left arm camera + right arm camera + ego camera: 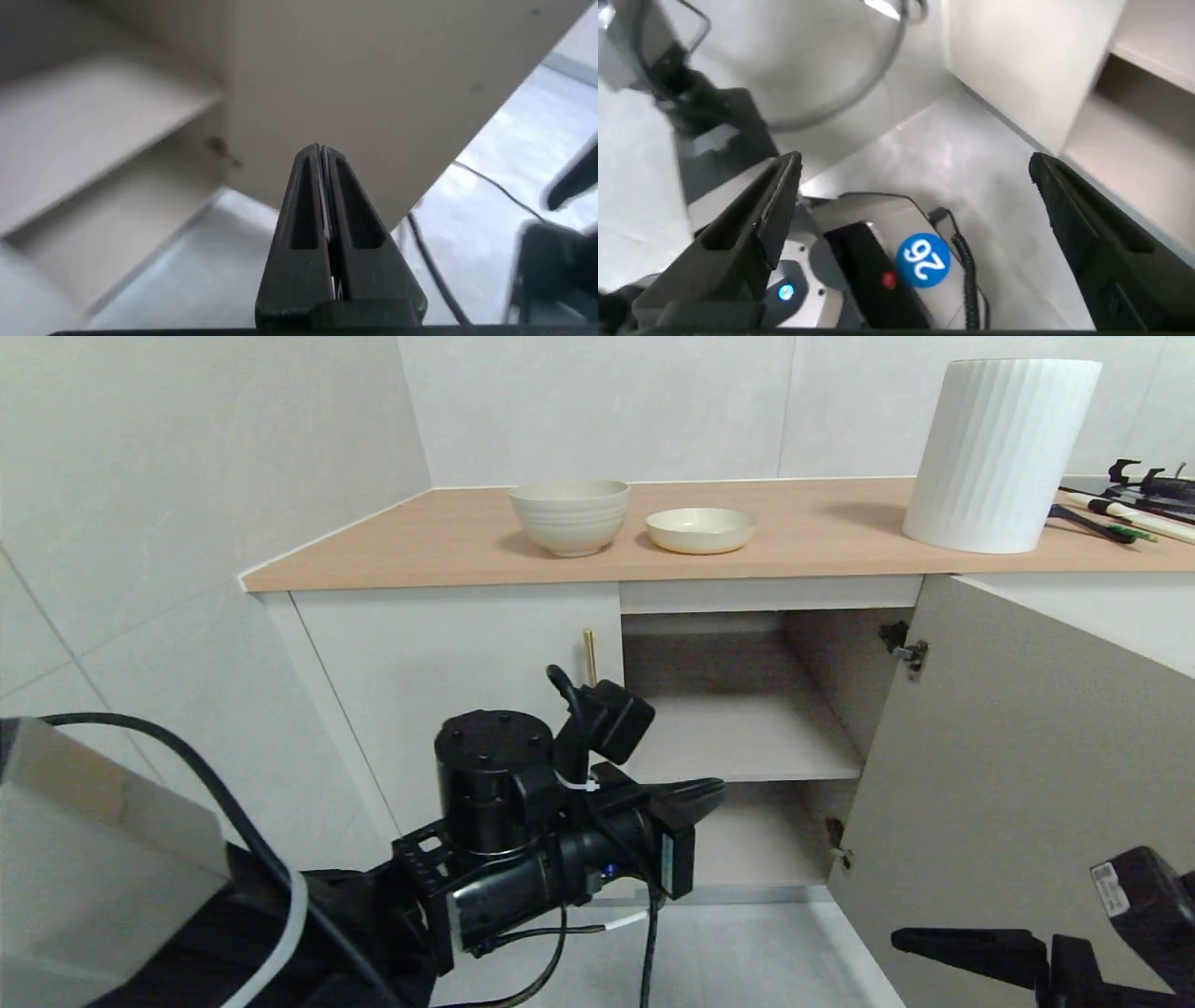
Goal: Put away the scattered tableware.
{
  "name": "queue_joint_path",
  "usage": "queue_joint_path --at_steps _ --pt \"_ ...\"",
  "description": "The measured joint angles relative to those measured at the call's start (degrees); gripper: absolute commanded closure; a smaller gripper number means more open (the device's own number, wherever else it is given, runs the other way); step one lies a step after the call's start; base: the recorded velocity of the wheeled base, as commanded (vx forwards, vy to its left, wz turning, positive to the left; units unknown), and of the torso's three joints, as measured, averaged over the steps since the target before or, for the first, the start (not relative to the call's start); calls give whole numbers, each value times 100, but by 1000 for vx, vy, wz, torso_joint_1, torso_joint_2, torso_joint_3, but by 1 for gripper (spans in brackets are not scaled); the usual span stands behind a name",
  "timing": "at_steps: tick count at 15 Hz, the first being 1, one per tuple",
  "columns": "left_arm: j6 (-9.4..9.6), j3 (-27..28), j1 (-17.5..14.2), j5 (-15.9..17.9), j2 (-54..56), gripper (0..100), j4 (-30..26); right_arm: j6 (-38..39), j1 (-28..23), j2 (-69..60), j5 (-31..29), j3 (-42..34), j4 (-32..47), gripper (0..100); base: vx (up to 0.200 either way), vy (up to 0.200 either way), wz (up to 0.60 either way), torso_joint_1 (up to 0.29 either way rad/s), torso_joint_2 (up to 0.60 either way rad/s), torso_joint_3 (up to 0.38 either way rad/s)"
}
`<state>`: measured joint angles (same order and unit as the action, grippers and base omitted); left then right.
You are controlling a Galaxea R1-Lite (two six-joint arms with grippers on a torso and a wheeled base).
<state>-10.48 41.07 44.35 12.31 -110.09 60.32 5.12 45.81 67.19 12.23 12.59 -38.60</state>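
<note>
A beige ribbed bowl [569, 515] and a small shallow cream dish [700, 529] stand side by side on the wooden countertop [822, 537]. Below them the cabinet is open, with a bare shelf [738, 737] inside. My left gripper [714, 791] hangs low in front of the cabinet opening, shut with nothing in it; the left wrist view shows its fingers pressed together [320, 157] before the open door. My right gripper [915, 173] is low near the floor by the open door, fingers wide apart and holding nothing; one finger [943, 945] shows in the head view.
The open cabinet door [1027, 765] swings out on the right. A tall white ribbed container [1004, 453] stands on the counter, with several utensils [1125, 513] beyond it. The shut left door has a brass handle [590, 655]. Tiled walls close the left side.
</note>
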Motion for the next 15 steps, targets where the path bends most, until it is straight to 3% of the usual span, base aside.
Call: queue_joint_path --at_steps 2,4,7,9,13,14,15 --pt "61 -343 -477 2 552 100 -361 2 -196 151 -262 678 389 0 0 0 0 0 0 0" --pt "110 -662 -1169 0 1457 100 -965 5 -461 474 -367 1417 540 0 0 0 0 0 0 0" --pt "157 -825 -2109 11 2812 100 -2673 32 -861 1122 -413 2671 850 0 0 0 0 0 0 0" --pt "160 -717 -2413 17 3446 100 -3361 308 -1009 1497 -416 3465 1426 0 0 0 0 0 0 0" --pt "146 -657 -2610 60 3777 100 -3416 1240 -1153 1913 -422 4011 1753 0 0 0 0 0 0 0" --pt "146 -646 -2630 62 3757 0 -3402 1253 -1172 1949 -422 4018 1782 0 0 0 0 0 0 0" --pt "138 -638 -2649 66 3716 0 -3400 1262 -1175 1958 -421 4016 1837 0 0 0 0 0 0 0"
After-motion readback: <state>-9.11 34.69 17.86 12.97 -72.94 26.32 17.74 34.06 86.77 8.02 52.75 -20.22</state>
